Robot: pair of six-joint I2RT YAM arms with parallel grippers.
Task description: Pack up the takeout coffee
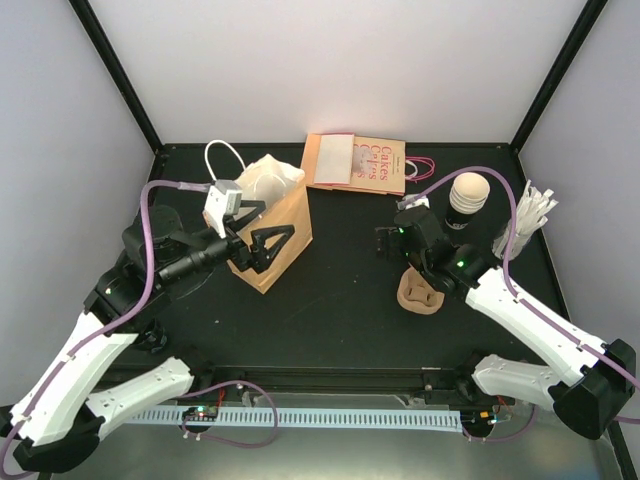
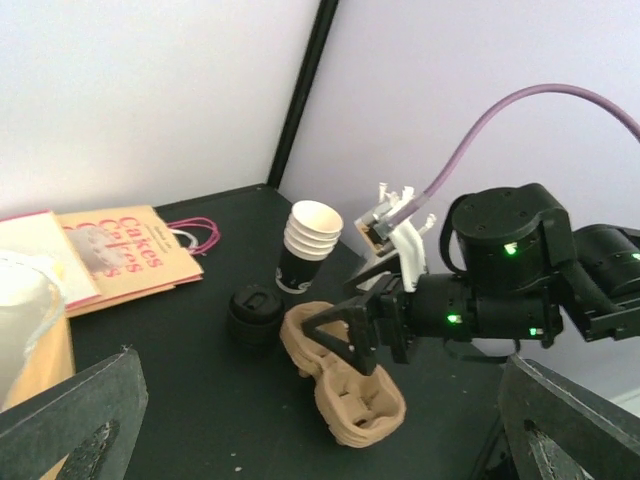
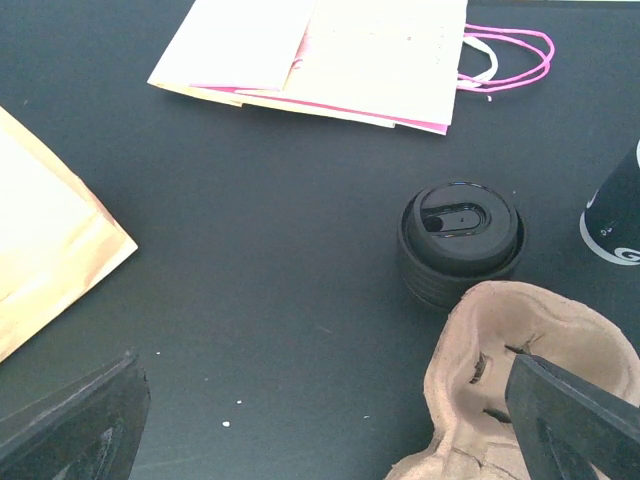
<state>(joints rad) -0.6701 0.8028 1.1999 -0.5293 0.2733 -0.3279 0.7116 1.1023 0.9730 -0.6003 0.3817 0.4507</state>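
Black paper takeout cup (image 1: 467,200), cream-white inside, uncovered, upright just behind the pulp carrier (image 3: 540,320), black lid (image 3: 460,235) apart from it, against the carrier, left gripper (image 1: 265,247) and right gripper (image 3: 320,400) fingers spread, holding nothing

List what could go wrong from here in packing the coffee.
The open right gripper hangs by the pulp cup carrier, beside the stacked black lids; closing may catch the carrier. The black cups are nested, so several may lift together. The open left gripper is close by the standing brown paper bag; a nudge may topple it.
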